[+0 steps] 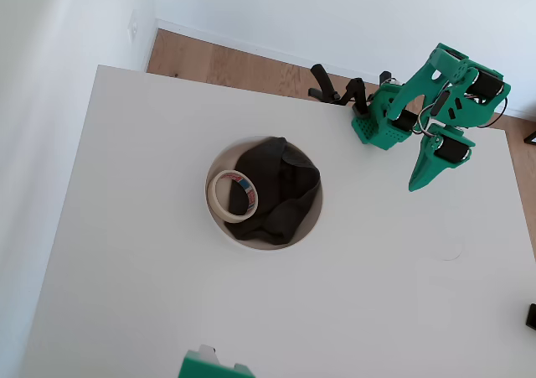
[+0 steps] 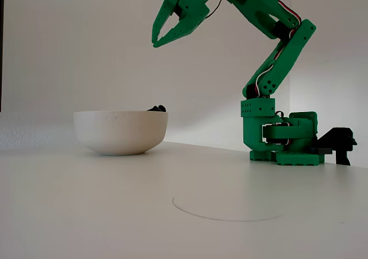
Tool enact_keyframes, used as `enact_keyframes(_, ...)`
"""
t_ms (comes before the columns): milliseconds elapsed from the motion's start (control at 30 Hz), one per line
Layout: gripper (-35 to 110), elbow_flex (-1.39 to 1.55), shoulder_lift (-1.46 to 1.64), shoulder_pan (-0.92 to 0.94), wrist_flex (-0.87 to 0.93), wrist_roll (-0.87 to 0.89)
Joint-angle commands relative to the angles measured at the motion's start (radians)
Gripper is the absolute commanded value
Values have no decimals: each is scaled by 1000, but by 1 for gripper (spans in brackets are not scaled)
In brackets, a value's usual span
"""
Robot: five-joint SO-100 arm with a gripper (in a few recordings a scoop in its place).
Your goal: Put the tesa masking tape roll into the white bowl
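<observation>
The white bowl (image 1: 264,245) stands near the middle of the table in the overhead view. Inside it, the tesa masking tape roll (image 1: 219,200) lies tilted against the left wall, its red and blue core showing. A dark grey-black cloth (image 1: 280,189) fills the rest of the bowl. In the fixed view the bowl (image 2: 121,132) is at the left, a bit of the cloth (image 2: 156,108) peeks over its rim, and the tape is hidden. My green gripper (image 1: 416,183) is up in the air to the right of the bowl, close to the arm's base. Its jaws (image 2: 155,42) are shut, tips pointing down, holding nothing.
The arm's base (image 2: 276,138) is fixed at the table's far edge with black clamps (image 1: 335,89). A faint drawn circle (image 2: 230,216) marks the table in front of the base. Wooden floor (image 1: 218,64) lies beyond the far edge.
</observation>
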Motion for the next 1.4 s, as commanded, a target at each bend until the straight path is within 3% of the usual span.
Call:
enact_keyframes(0, -8, 106, 227, -121, 69, 12)
enact_keyframes(333, -8, 509, 601, -305, 101, 46)
enact_keyframes(800, -8, 1026, 931, -184, -66, -41)
enact_keyframes(1367, -8, 1184, 1008, -178, 3, -51)
